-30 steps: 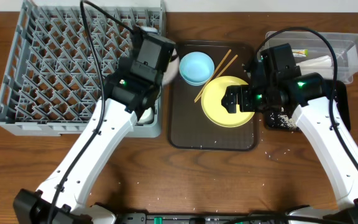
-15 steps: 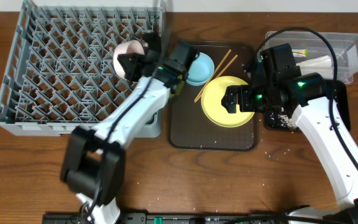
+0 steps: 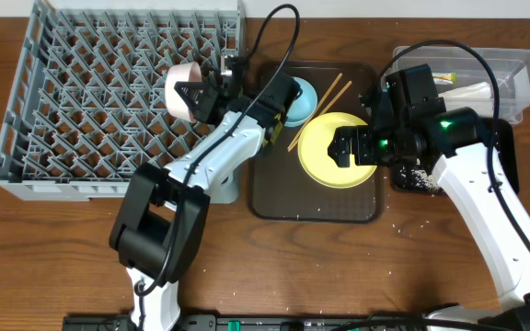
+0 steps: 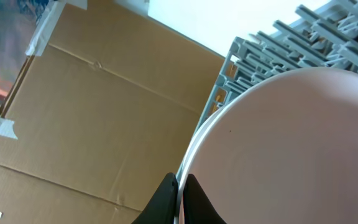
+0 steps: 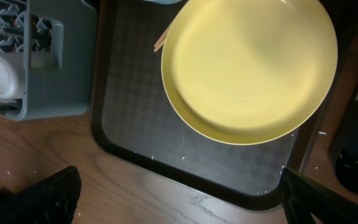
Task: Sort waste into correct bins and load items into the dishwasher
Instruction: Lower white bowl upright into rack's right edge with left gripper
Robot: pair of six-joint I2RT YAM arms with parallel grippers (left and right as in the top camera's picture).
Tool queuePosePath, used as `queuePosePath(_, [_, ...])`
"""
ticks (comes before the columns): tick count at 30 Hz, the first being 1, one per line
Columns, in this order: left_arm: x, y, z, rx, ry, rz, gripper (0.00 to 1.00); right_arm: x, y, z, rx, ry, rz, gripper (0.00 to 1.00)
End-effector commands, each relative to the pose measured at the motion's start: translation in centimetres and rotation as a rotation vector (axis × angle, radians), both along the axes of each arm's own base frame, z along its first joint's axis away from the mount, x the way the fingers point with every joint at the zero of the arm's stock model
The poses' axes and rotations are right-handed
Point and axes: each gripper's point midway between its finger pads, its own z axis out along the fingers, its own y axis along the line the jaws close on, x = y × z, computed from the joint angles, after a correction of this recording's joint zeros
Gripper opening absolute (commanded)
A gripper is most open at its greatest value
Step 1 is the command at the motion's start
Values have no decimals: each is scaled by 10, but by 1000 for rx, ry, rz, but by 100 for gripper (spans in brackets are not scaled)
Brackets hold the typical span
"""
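Left claw: I had it clamped tight on the rim of the pale pink bowl, one finger inside the rim and one outside.
Pale pink bowl, place: lifted and tipped onto its side over the far right part of the dish rack, near its right wall. I could not tell whether it touched the pegs.
Pale pink bowl, handling: I judged it stiff, smooth-walled and light enough for a rim pinch. It was likely to be slippery and to swing about that single hold, and likely to chip if dropped onto the pegs.
Hold: the rim was the only thin edge my fingers could straddle, so I reckoned the grip belonged there, with the bowl leaning between peg rows.
Right claw: jaws wide and empty, hanging over the right part of the yellow plate.
Yellow plate, place: flat on the brown tray, with the chopsticks at its far left edge and the blue bowl beyond.
Yellow plate, handling: rigid, shallow and probably slick. I judged its raised edge the only place to take hold.
Small white cup: sitting in the rack's near corner compartment.
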Motion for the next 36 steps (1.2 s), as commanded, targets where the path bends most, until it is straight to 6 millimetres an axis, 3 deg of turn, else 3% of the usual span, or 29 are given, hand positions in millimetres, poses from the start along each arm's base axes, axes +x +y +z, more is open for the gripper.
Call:
queuePosePath(1, [-1, -12, -2, -27, 8, -36, 7, 1, -3, -1, -3, 1, -17, 99])
queuePosePath(9, [-3, -9, -17, -43, 29, -37, 7, 1, -3, -1, -3, 1, -17, 99])
queuePosePath(13, [-5, -2, 3, 39, -42, 8, 7, 1, -3, -1, -3, 1, -17, 99])
queuePosePath(17, [-6, -1, 6, 66, -30, 14, 7, 1, -3, -1, -3, 1, -17, 99])
queuePosePath(23, [1, -6, -22, -65, 51, -38, 7, 1, -3, -1, -3, 1, -17, 99])
queuePosePath(28, [1, -5, -31, -56, 66, -34, 7, 1, -3, -1, -3, 1, -17, 99])
queuePosePath(32, [0, -2, -27, -27, 52, -20, 7, 1, -3, -1, -3, 1, -17, 99])
queuePosePath(36, [-5, 1, -8, 66, -4, 15, 7, 1, -3, -1, -3, 1, -17, 99])
